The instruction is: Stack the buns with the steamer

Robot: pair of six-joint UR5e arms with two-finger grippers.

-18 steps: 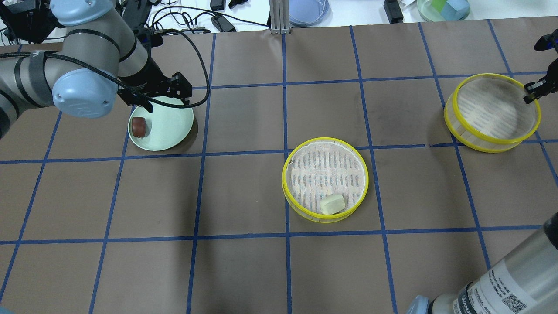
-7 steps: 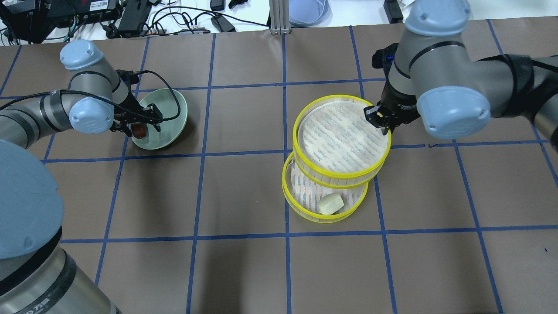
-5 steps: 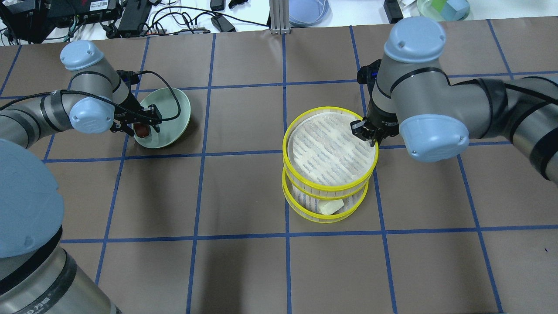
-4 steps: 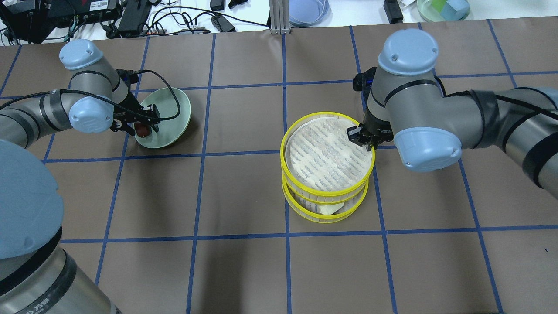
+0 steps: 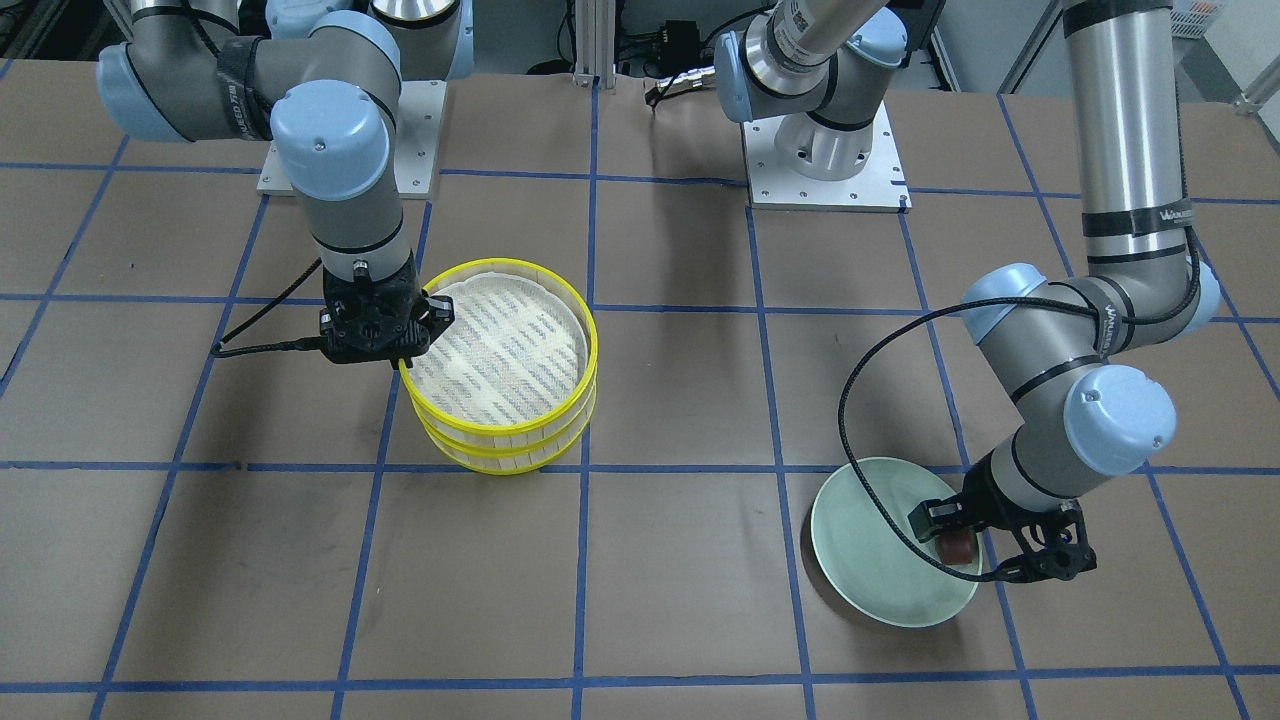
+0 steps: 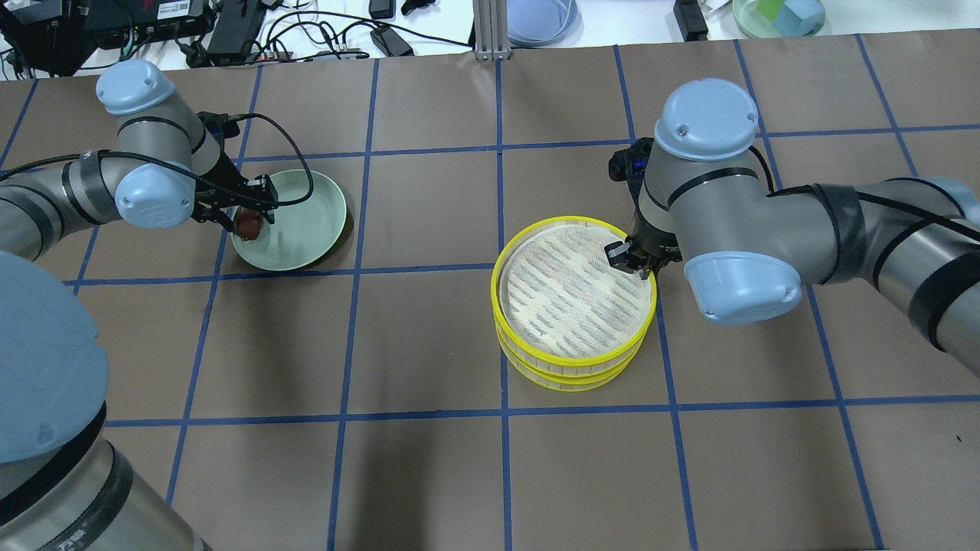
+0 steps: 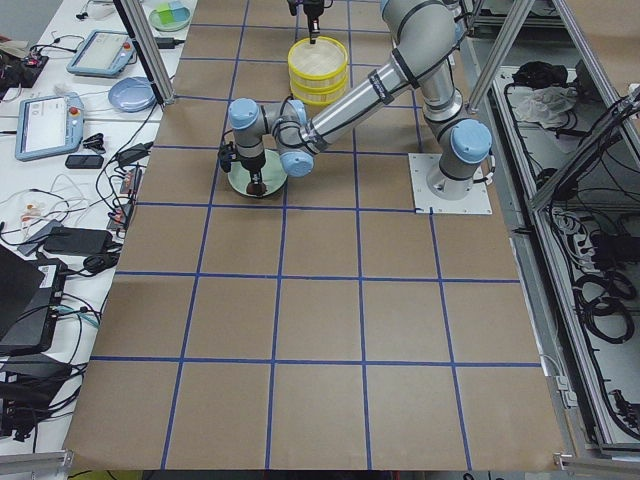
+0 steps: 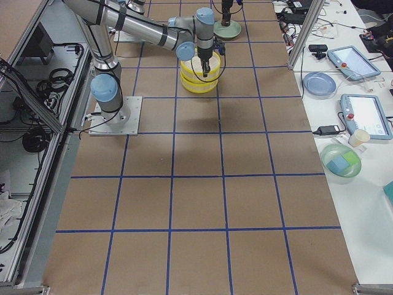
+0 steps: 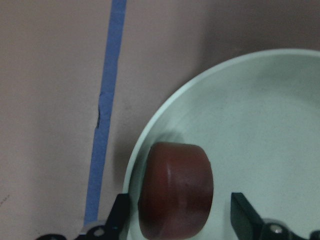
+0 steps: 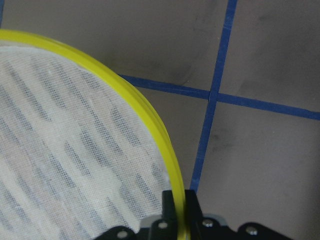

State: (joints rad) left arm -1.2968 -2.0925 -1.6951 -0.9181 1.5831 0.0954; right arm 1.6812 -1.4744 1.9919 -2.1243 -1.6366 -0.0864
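Note:
The upper yellow-rimmed steamer tray [image 6: 570, 295] sits on the lower steamer tray [image 6: 570, 375] at the table's middle. My right gripper [image 6: 632, 260] is shut on the upper tray's far-right rim; the right wrist view shows its fingers pinching the yellow rim [image 10: 150, 120]. The cream-white bun is hidden under the upper tray. The dark reddish-brown bun [image 9: 175, 190] lies at the left edge of the pale green plate [image 6: 306, 222]. My left gripper [image 6: 246, 220] is open and straddles that bun, with a gap beside one finger [image 9: 242, 215].
Blue tape lines grid the brown table. Cables, a bluish dish [image 6: 540, 19] and a bowl of blocks [image 6: 777, 15] lie beyond the far edge. The two arm bases [image 5: 820, 150] stand at the robot's side of the table.
My right arm carried the second steamer tray from the far right onto the first, covering the cream-white bun. My left gripper came down around the brown bun; the tilted plate lies flat again.

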